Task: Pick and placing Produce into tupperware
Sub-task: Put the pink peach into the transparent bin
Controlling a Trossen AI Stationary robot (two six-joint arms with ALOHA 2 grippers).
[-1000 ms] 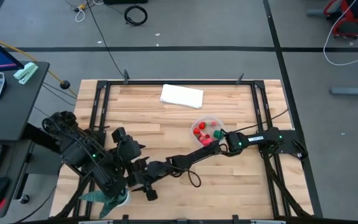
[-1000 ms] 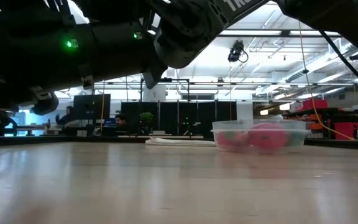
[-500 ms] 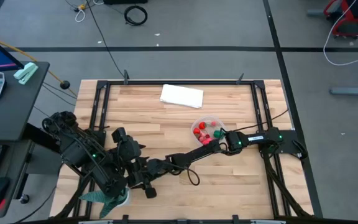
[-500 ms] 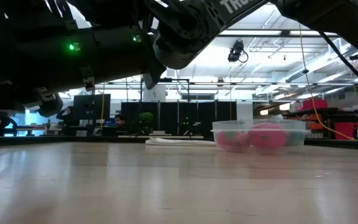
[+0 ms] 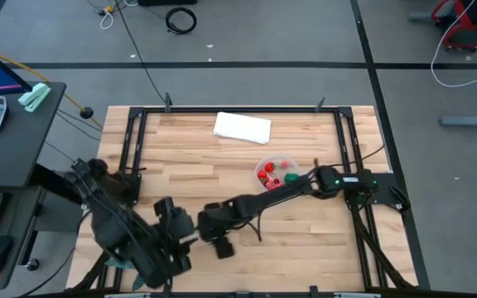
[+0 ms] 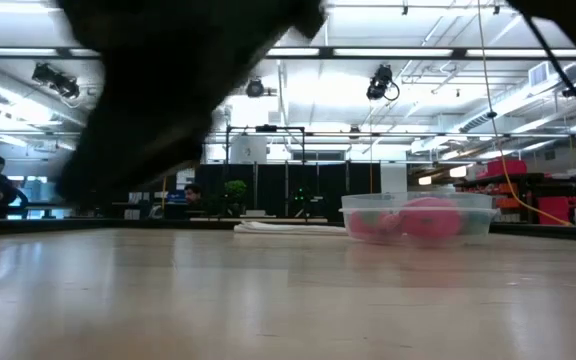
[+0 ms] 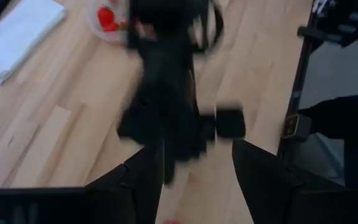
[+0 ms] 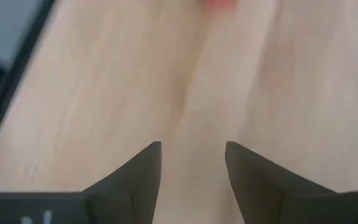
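tupperware: round clear tub on the table, right of centre, upright, lid off; low view shows it standing flat on the wood.
produce in tub: several red pieces plus one green already inside; pink-red blobs through the wall in the low view; left wrist view catches the red at the tub's edge.
produce left out: a small red-pink piece lies on bare wood ahead of the right gripper, blurred; likely the same piece shows as a red sliver between the left fingers' view. Cannot tell what kind it is.
right gripper: stretched across from the right side to the near-centre of the table, well away from the tub; fingers apart with bare wood between them, holding nothing. Judged to be pulling back from the loose piece.
left gripper: near the front-left, just beside the right gripper; fingers spread, nothing between them, the other arm seen past them. Judged to be coming down toward the loose piece.
white cloth: flat at the far edge, apart from the tub, not in play.
progress: most pieces in, at least one out; judged near the end.
risk: two arms crowded close together, could bump.
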